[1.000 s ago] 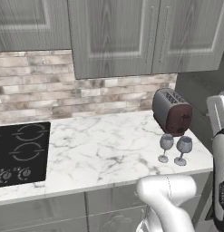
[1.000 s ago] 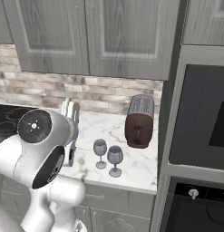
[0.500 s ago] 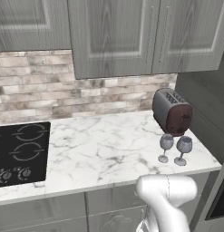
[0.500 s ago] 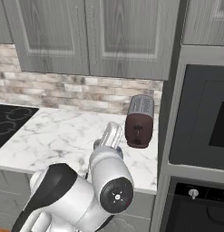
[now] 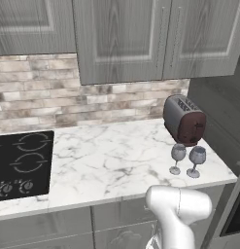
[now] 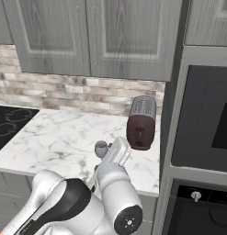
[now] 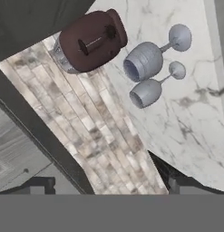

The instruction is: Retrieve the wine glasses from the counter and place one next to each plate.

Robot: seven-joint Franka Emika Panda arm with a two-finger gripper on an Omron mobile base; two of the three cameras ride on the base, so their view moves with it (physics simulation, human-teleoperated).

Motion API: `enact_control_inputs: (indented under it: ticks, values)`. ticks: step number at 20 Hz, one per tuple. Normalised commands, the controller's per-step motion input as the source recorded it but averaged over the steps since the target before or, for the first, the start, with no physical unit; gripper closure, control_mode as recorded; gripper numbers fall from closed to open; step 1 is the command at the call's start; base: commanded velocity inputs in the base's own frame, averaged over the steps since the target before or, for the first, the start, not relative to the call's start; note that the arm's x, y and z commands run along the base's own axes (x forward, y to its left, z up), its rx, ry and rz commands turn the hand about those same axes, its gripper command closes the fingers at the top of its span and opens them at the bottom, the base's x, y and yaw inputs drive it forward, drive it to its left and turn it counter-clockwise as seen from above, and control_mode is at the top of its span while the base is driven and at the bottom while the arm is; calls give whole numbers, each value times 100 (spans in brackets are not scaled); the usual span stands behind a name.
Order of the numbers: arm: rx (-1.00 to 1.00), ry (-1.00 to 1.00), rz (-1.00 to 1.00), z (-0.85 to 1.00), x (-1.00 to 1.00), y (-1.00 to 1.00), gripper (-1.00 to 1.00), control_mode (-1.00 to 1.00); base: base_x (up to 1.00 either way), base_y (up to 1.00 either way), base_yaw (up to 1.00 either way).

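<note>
Two wine glasses stand upright side by side on the marble counter, near its right front edge, just in front of the toaster. In the hand view, which is rolled over, both wine glasses lie far ahead with nothing touching them. My gripper is open, its dark fingertips wide apart at the bottom with nothing between them. In the right base view my arm covers most of the glasses; one bowl peeks out. The plates are out of view.
A dark red toaster stands behind the glasses against the brick backsplash. A black cooktop fills the counter's left end. Grey wall cabinets hang above. A tall oven column bounds the counter on the right.
My arm has swung from the left side across the right base view to in front of the glasses. Its link has left the right edge of the left base view. The glasses have not moved.
</note>
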Motion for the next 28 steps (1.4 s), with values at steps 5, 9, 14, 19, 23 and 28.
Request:
enact_control_inputs:
  ticks: [5, 9, 14, 19, 23, 28]
  values:
    - [22, 12, 19, -31, 30, -14, -100, -100, 0, 0, 0]
    - [14, 21, 12, -26, 41, -1, -100, -100, 0, 0, 0]
    - [13, 15, 4, -28, 11, -2, -100, -100, 0, 0, 0]
    - [11, 15, 0, -39, 0, 0, -100, -100, 0, 0, 0]
    - [13, 5, 0, -27, 4, 0, -100, -100, 0, 0, 0]
    - [10, 0, 0, -19, 11, 0, -100, -100, 0, 0, 0]
